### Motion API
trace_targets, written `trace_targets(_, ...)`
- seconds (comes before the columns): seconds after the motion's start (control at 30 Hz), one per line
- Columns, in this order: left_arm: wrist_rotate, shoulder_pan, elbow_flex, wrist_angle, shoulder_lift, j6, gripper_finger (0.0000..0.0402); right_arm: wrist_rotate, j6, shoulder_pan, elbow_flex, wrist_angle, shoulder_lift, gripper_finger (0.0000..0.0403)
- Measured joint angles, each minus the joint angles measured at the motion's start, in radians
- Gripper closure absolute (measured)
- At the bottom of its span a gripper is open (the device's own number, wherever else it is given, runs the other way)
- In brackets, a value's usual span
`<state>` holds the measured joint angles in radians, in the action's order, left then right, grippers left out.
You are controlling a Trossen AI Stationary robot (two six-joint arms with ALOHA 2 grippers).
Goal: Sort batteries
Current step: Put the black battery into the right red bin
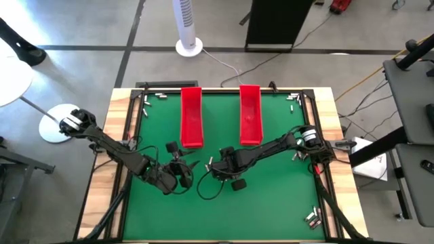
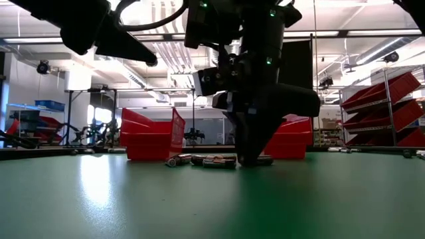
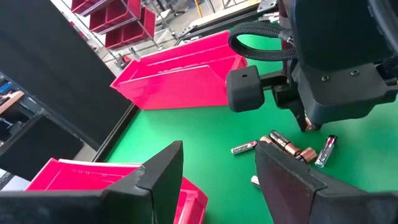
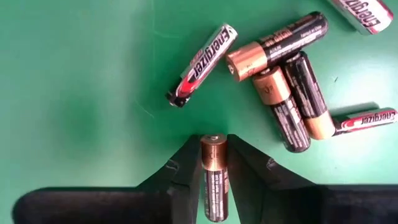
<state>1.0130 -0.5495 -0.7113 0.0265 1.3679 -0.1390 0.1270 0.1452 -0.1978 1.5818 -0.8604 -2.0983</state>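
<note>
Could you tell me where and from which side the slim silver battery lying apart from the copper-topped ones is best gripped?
Grip the slim silver battery across its middle, coming straight down from above, fingers on its long sides. It lies flat on the green mat with open space on both sides.

Held battery point(image 4: 213, 180) lower end in view between right hand point(image 4: 213, 163) fingers.

Grey floor point(image 1: 81, 27) (white fan point(image 1: 188, 27))
</note>
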Motion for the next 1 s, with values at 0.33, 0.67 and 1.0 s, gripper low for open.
trace_targets(0.33,0.000,0.000,0.000,0.000,0.000,-0.023,0.0222,0.004,-0.033,0.000,0.001,-0.019,0.018,0.0350)
trace_targets(0.67,-0.029,-0.002,-0.045,0.050,-0.003,-0.040,0.0222,0.154,-0.068,0.023,0.039,-0.100,0.262,0.0357)
trace_targets(1.0,-0.055,-0.002,-0.062,0.059,-0.003,-0.031,0.0222,0.402,-0.166,0.169,0.024,-0.112,0.478,0.0333)
